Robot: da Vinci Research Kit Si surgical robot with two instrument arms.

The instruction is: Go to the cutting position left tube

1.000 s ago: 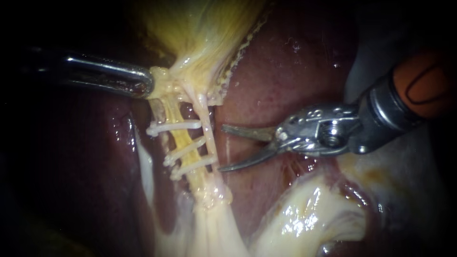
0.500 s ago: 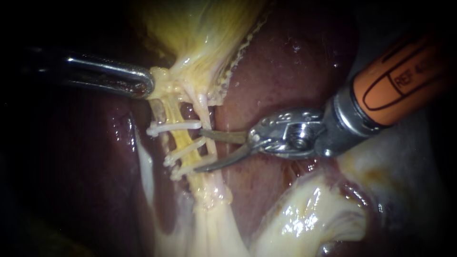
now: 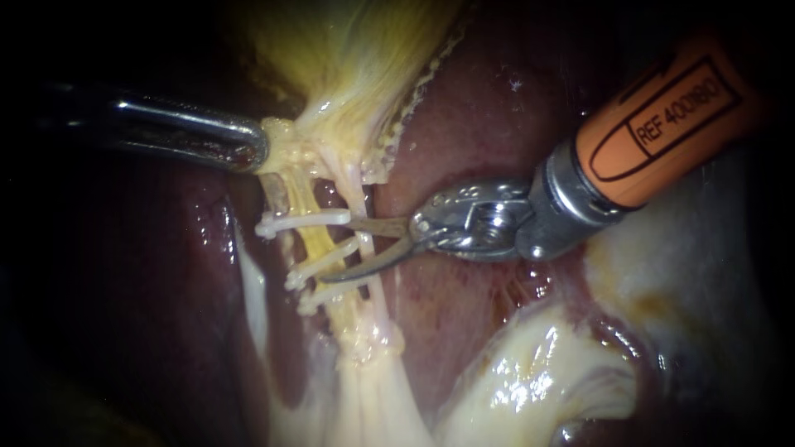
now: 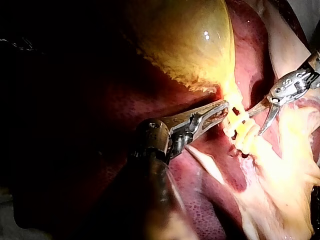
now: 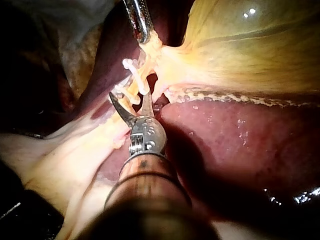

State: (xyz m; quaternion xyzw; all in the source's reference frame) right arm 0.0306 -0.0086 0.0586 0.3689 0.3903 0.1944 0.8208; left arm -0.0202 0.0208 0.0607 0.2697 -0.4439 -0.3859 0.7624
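Straddling the soft-looking, slippery tube (image 3: 365,240) between clips (image 3: 302,222), your right instrument (image 3: 339,250) holds its blades apart; left instrument (image 3: 252,153) clamps the gallbladder (image 3: 356,50).

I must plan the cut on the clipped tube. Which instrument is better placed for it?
Right. My right instrument has open blades at the clipped tube, among its clips. My left instrument has jaws shut on tissue beside the gallbladder, holding it, so it is probably not free.
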